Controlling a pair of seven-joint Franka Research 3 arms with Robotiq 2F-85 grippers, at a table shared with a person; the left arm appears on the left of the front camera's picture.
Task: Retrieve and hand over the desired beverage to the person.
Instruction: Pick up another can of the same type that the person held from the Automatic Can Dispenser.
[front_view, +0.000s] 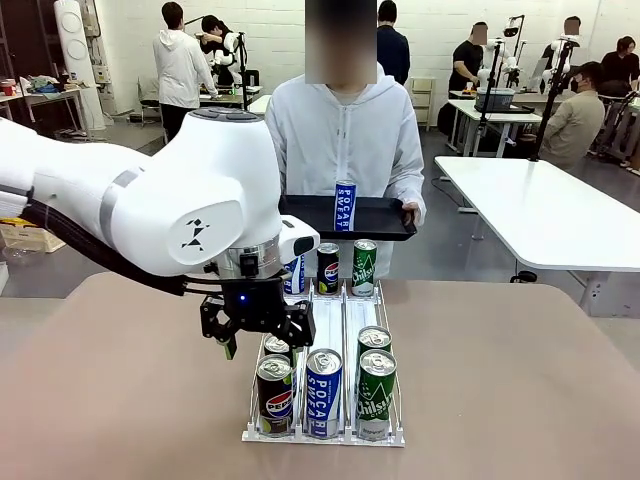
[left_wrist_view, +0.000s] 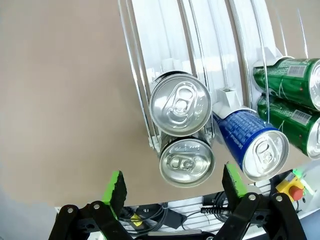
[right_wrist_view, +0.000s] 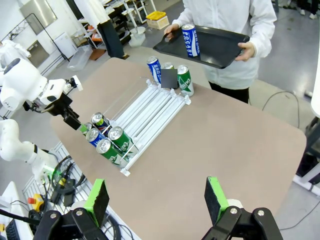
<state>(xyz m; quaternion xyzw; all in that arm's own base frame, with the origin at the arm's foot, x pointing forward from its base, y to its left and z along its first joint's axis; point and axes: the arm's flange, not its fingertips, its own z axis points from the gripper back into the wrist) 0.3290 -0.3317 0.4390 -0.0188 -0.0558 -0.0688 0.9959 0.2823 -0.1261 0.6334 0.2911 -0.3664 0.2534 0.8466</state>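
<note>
Hovering, left fingers (left_wrist_view: 116, 187) spread either side of the black aluminium Pepsi can (left_wrist_view: 187, 161); the blue Pocari can (left_wrist_view: 252, 145), just beside one finger, could get clipped on descent.

The left arm (front_view: 180, 200) hides part of the rear blue can (front_view: 296, 276).

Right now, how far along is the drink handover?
One blue can already stands on the tray the person holds, so one delivery looks done. In hand: the left gripper hangs open over the cola cans in the rack, gripping nothing. To do: grasp, lift and pass a can. The right gripper is open, high above the table.
</note>
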